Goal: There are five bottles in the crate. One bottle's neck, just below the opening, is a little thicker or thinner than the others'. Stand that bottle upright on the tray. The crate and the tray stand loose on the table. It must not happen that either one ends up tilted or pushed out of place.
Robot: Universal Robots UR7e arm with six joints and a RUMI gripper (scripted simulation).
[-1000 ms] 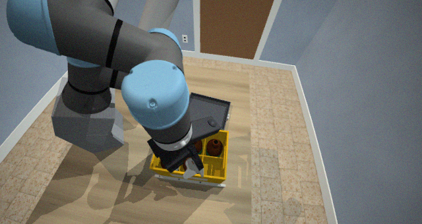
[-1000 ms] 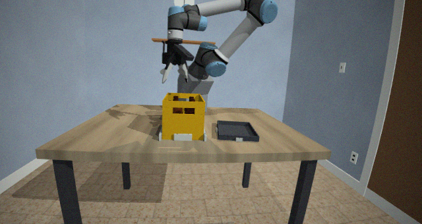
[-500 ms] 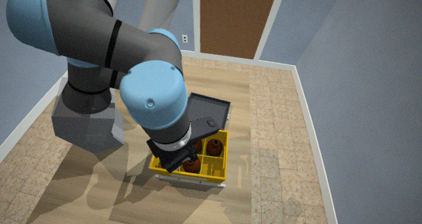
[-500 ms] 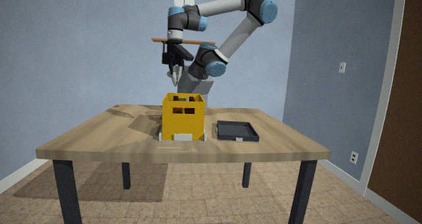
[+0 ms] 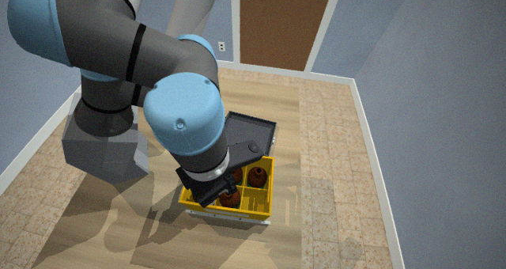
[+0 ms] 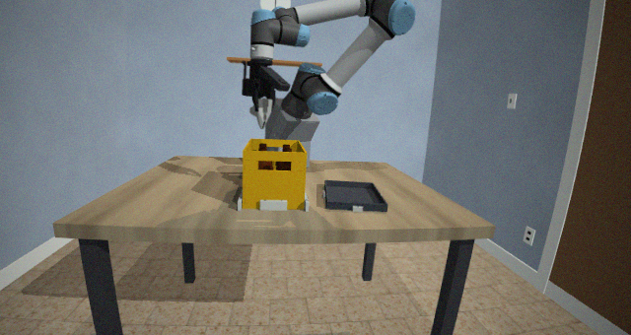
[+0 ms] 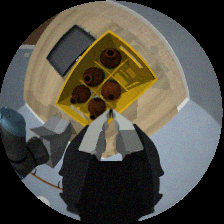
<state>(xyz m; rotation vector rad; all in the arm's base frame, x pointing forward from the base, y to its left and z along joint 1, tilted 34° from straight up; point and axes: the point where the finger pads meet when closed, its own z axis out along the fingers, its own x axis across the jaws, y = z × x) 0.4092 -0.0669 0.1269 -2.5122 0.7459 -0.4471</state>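
Observation:
The yellow crate (image 5: 257, 215) (image 6: 273, 189) (image 7: 149, 76) stands upright on the table with five brown bottles in its six compartments. In the wrist view they are a far bottle (image 7: 110, 59), a middle bottle (image 7: 94, 77), a bottle (image 7: 111, 91) nearer the fingers, a left bottle (image 7: 81, 94) and a near bottle (image 7: 96, 106). One corner compartment is empty. I cannot tell which neck differs. My gripper (image 6: 262, 126) (image 7: 111, 109) is shut and empty, pointing down above the crate. The dark tray (image 5: 249, 134) (image 6: 352, 195) (image 7: 72, 50) lies beside the crate with nothing on it.
The arm and gripper hide part of the crate in the top view. The tray has a low raised rim and lies close to the crate. The wooden table (image 6: 148, 217) carries both. The robot's base (image 5: 103, 154) stands at the table's far side in the exterior view.

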